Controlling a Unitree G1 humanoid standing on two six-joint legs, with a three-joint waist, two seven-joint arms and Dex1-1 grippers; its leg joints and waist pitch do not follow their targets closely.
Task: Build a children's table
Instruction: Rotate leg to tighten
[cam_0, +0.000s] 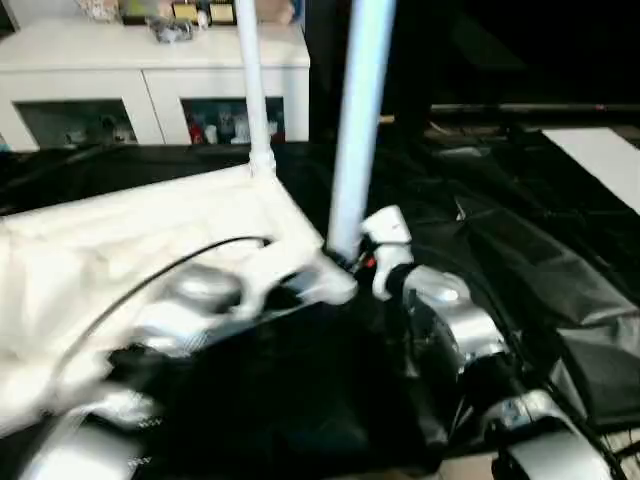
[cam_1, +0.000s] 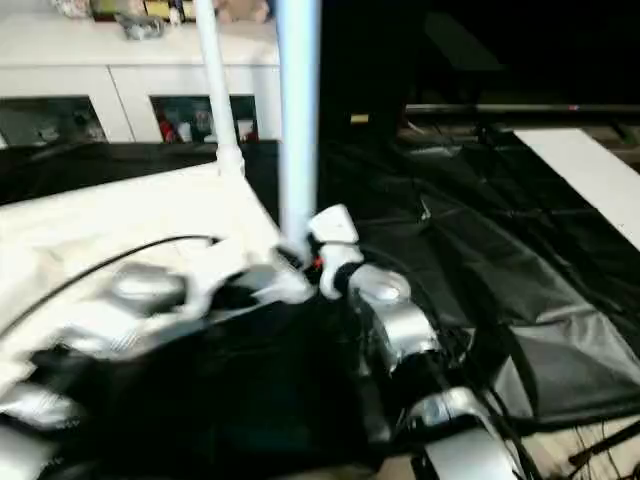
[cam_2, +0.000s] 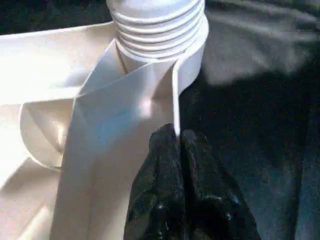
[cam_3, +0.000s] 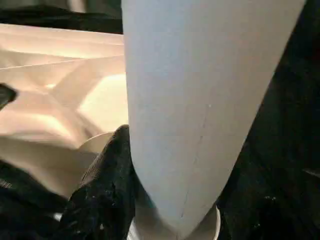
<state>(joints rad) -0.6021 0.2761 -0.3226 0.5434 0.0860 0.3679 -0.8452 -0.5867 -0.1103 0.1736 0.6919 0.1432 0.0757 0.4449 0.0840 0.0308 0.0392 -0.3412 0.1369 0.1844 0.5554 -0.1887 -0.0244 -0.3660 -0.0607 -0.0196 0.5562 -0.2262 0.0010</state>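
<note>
Right end effector (cam_3: 150, 200) grasps the upright leg (cam_0: 358, 120) at its base; left end effector (cam_2: 181, 165), clenched, pinches the tabletop (cam_0: 130, 240) rim near that leg.

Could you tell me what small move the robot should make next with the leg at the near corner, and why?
Probably keep turning the near leg further into its corner socket. The right gripper is closed around the leg near its base, the leg's threads still show above the socket, and the left gripper, fingers shut, steadies a rib of the table top. The far leg already stands upright.
</note>
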